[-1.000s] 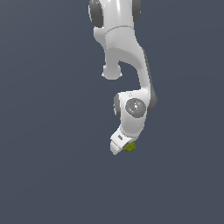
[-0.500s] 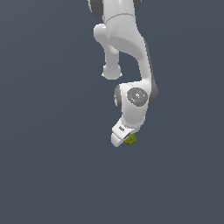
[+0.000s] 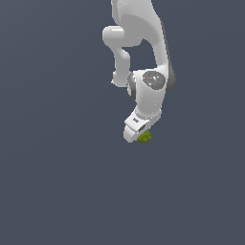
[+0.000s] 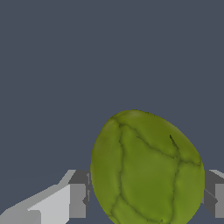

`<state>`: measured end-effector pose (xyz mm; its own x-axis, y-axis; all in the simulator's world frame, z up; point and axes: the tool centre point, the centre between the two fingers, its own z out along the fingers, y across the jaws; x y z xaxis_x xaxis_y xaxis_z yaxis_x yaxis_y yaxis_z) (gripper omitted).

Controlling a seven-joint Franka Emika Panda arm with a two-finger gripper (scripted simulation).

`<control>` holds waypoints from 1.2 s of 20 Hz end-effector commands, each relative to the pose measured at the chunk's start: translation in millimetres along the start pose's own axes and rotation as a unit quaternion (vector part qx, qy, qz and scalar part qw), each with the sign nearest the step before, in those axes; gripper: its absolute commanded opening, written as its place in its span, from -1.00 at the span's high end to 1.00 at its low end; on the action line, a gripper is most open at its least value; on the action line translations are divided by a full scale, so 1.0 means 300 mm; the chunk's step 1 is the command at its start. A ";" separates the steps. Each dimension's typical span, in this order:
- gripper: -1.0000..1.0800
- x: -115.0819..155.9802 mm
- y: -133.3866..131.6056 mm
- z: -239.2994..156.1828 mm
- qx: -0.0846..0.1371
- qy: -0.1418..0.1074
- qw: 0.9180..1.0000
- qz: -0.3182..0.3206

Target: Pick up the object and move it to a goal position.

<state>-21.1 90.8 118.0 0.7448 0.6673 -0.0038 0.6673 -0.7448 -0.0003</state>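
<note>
Flat slate-grey fills everything behind the arm, so you get no counter edge, no shadow line and no goal marker to steer by in either view.

Look at the exterior view first: the white arm [image 3: 143, 62] reaches down from 12 o'clock, and the gripper [image 3: 139, 134] sits just below the frame's centre. The object [image 3: 144, 137], an olive-green lump much smaller than the gripper, peeks out at about 4 o'clock of the gripper's tip, touching it.

In the wrist view the object [image 4: 147, 168] bulks large between the two fingers [image 4: 78, 194], one dark pad pressed to each flank, with no gap that you can make out on either side. So judge the gripper fingers wide apart around the object, holding it.

As for progress: the pick looks done. You have the object clamped, and nothing in the frames shows it resting on any surface, though with a background this plain you cannot tell how high it hangs. What is left is the carry and arrival at the goal position. Since no goal shows in either picture, you cannot say how close you are to it or in which direction it lies. Treat the task as roughly past its first half, with the transport leg unfinished as far as these pictures go.
</note>
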 end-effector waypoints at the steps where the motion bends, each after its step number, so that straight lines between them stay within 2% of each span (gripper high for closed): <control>1: 1.00 -0.032 -0.040 -0.052 -0.001 0.001 1.000 0.000; 14: 1.00 -0.188 -0.242 -0.294 -0.001 0.001 1.000 0.000; 24: 1.00 -0.247 -0.325 -0.401 0.000 0.002 1.000 0.000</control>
<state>-138.0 113.5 234.3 0.7444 0.6678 -0.0016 0.6678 -0.7444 -0.0002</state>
